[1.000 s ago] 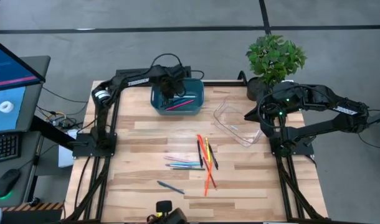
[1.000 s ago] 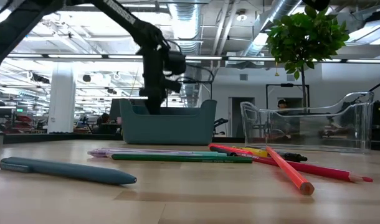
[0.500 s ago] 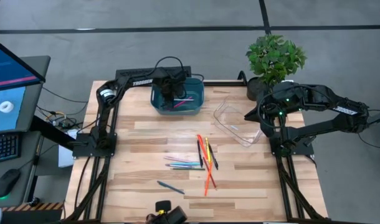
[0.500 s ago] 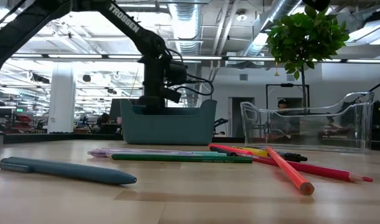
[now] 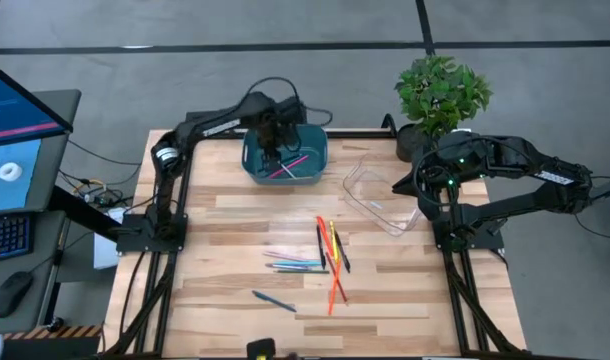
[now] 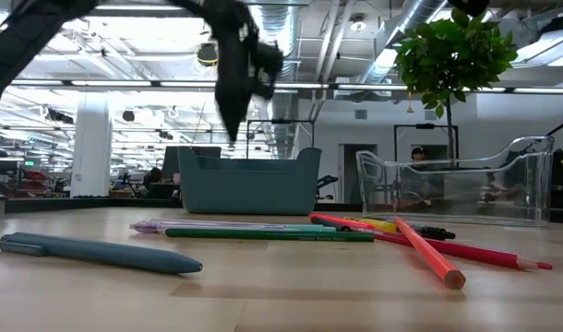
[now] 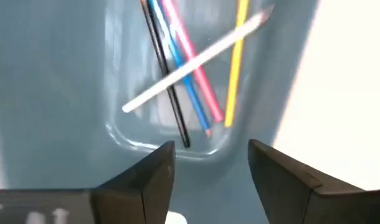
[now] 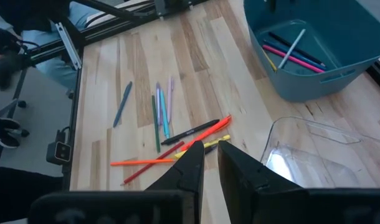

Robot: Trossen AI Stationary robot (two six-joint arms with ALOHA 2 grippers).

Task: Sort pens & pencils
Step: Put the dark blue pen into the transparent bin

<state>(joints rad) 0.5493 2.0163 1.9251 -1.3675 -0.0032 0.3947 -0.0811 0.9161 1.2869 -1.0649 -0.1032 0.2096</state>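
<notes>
Left hand (image 5: 273, 152) hangs open and empty over the teal plastic bin (image 5: 255, 168), where pink, blue, black, yellow and white pencils (image 7: 196, 68) lie crossed directly beneath; loose pens (image 5: 325, 250) lie toward five o'clock on the wooden table (image 5: 225, 230). Right hand (image 8: 210, 155), nearly closed, waits beside the clear plastic tray (image 5: 360, 195).

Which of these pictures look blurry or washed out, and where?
Low view: the left arm above the teal bin is smeared, while the pens on the table look crisp. Left wrist view: the pens in the bin are soft, and the table at the side is washed out to white. High view: evenly lit and sharp.
</notes>
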